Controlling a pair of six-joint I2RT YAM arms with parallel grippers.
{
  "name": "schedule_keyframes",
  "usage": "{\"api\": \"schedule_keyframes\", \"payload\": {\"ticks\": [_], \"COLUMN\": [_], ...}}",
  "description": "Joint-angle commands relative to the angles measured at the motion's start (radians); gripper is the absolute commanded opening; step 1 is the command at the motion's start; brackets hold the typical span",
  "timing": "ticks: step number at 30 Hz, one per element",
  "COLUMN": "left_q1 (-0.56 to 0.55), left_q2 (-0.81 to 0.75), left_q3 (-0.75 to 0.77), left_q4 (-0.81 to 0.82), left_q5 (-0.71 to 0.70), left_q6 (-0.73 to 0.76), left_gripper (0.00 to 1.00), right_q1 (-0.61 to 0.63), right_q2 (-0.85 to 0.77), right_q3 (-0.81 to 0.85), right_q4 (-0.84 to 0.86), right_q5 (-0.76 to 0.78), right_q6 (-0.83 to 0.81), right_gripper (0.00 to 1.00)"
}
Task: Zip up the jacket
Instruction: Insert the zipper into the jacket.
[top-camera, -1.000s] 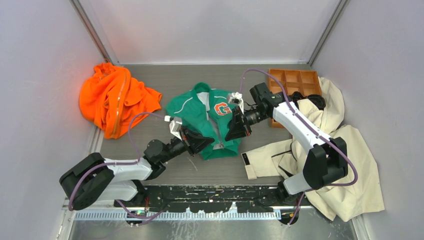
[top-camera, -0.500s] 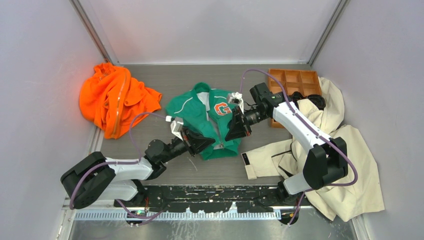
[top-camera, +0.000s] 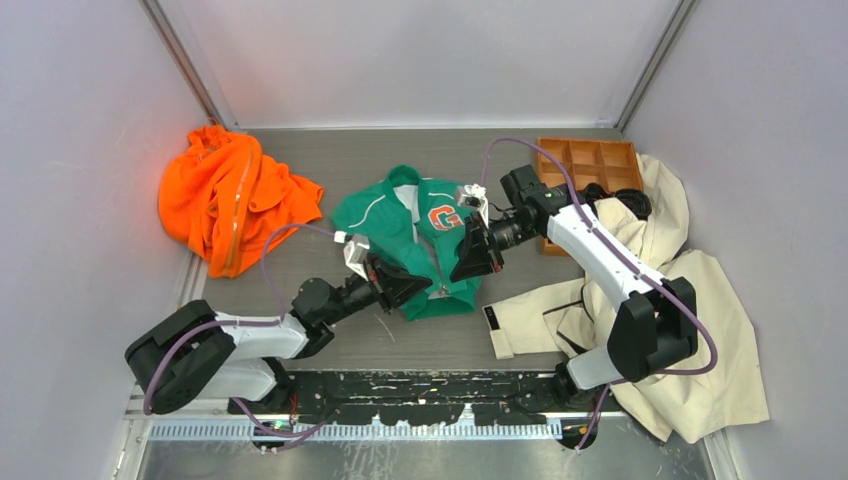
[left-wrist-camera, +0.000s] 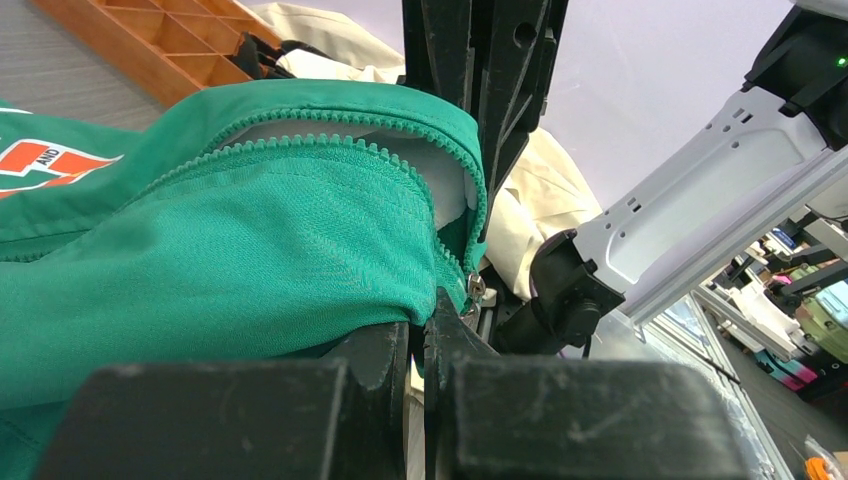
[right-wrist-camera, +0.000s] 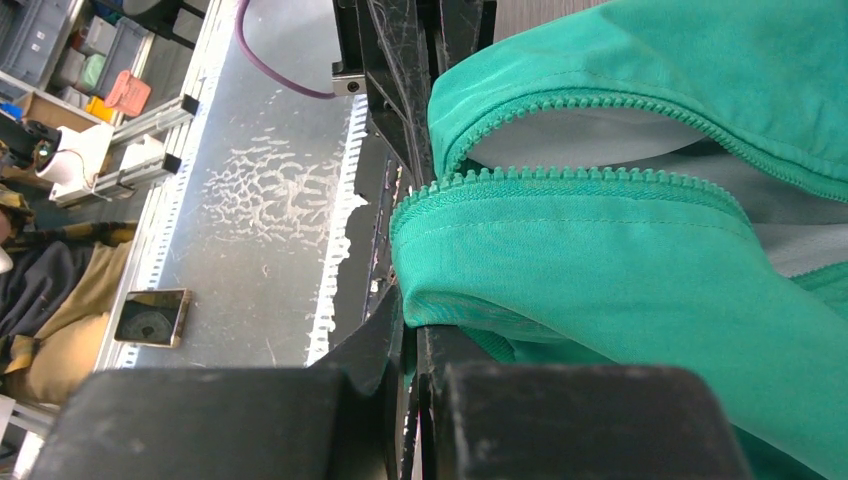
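The green jacket (top-camera: 400, 225) with an orange "G" patch (top-camera: 444, 217) lies in the middle of the table, its front open and pale lining showing. My left gripper (top-camera: 424, 287) is shut on the jacket's left front edge near the hem; in the left wrist view the green cloth (left-wrist-camera: 250, 260) is pinched between the fingers and the metal zipper slider (left-wrist-camera: 476, 289) hangs just beyond them. My right gripper (top-camera: 464, 268) is shut on the right front edge near the hem; the right wrist view shows the zipper teeth (right-wrist-camera: 560, 178) just above the fingers.
A bright orange garment (top-camera: 230, 195) lies at the back left. A cream coat (top-camera: 650, 300) covers the right side. An orange compartment tray (top-camera: 588, 165) sits at the back right, partly under the right arm. Grey walls close in the table.
The left arm has shifted slightly to the right. Both grippers keep their hold on the jacket's lower front edges.
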Motion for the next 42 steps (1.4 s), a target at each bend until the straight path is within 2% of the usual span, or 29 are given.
{"api": "schedule_keyframes", "payload": {"ticks": [1,15,20,31,42], "left_q1": [-0.008,-0.008,-0.008,-0.009,-0.009], "left_q2": [0.008,0.008,-0.04,-0.26,-0.26], "left_q3": [0.031,0.009,0.012,0.051,0.081], "left_q4": [0.108,0.102,-0.004,-0.415,-0.466], "left_q5": [0.026,0.028,0.022,-0.002,0.053], "left_q6": [0.01,0.044,0.084,0.216,0.241], "left_gripper": [0.0,0.0,0.0,0.0,0.0], "right_q1": [-0.002,-0.003,-0.002,0.015,0.04], "right_q2": [-0.043,-0.051,-0.053,-0.046,-0.043], "right_q3": [0.008,-0.026,-0.043,-0.059,-0.071], "right_q4": [0.017,0.169,0.228,0.284,0.317], "right_q5": [-0.052,0.002,0.02,0.036,0.027], "right_q6": [0.008,0.181,0.246,0.312,0.349], "right_gripper": [0.01,0.01,0.01,0.01,0.01]}}
